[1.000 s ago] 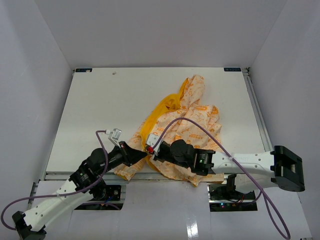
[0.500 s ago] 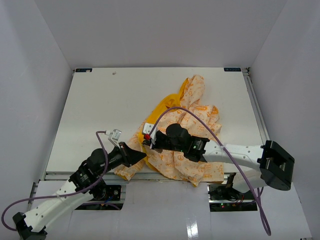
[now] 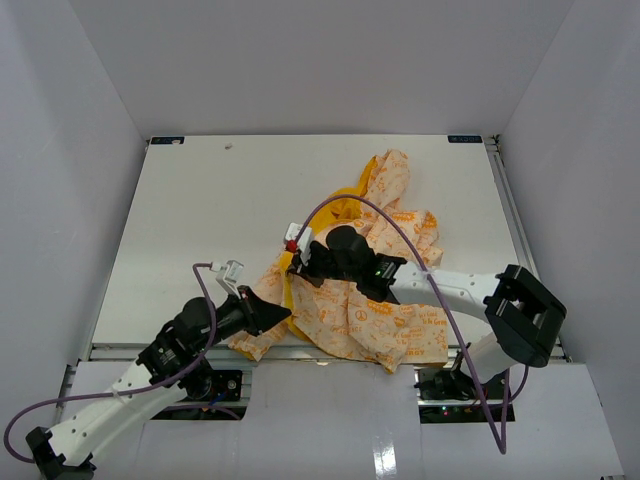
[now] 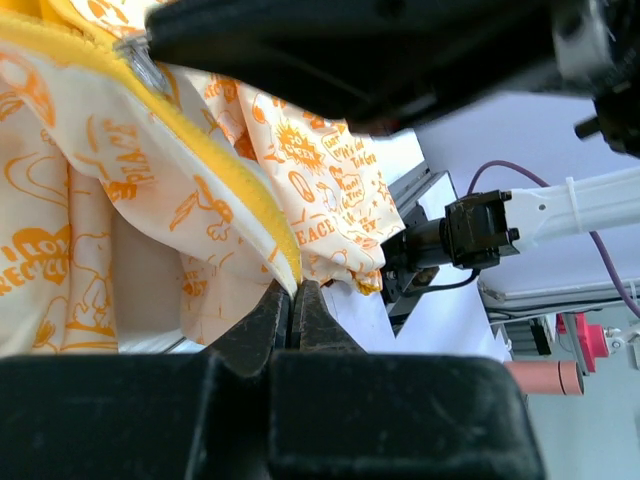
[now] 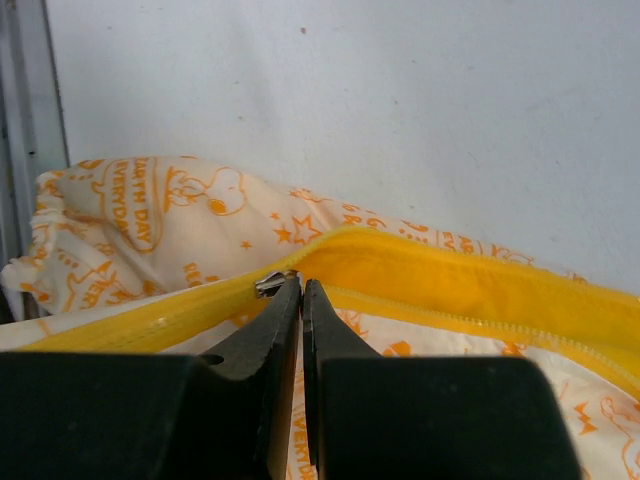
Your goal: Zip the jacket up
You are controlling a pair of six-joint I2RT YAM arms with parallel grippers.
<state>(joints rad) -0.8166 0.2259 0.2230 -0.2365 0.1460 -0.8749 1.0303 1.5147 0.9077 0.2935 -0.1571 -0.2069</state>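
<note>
The jacket (image 3: 385,325) lies crumpled right of the table's middle, cream with orange print and a yellow zipper edge. My left gripper (image 3: 283,316) is at its near left corner. In the left wrist view it (image 4: 295,290) is shut on the lower end of the yellow zipper edge (image 4: 225,185). My right gripper (image 3: 296,262) is just beyond it, over the jacket's left edge. In the right wrist view it (image 5: 302,285) is shut at the metal zipper slider (image 5: 270,284), with the yellow zipper tape (image 5: 460,285) open to its right. The slider also shows in the left wrist view (image 4: 143,58).
White walls close in the table (image 3: 200,210) on three sides. Its near edge runs just on the near side of the left gripper. Purple cables (image 3: 400,225) arch over the jacket and loop beside the left arm. The right arm (image 4: 520,220) lies across the jacket's middle.
</note>
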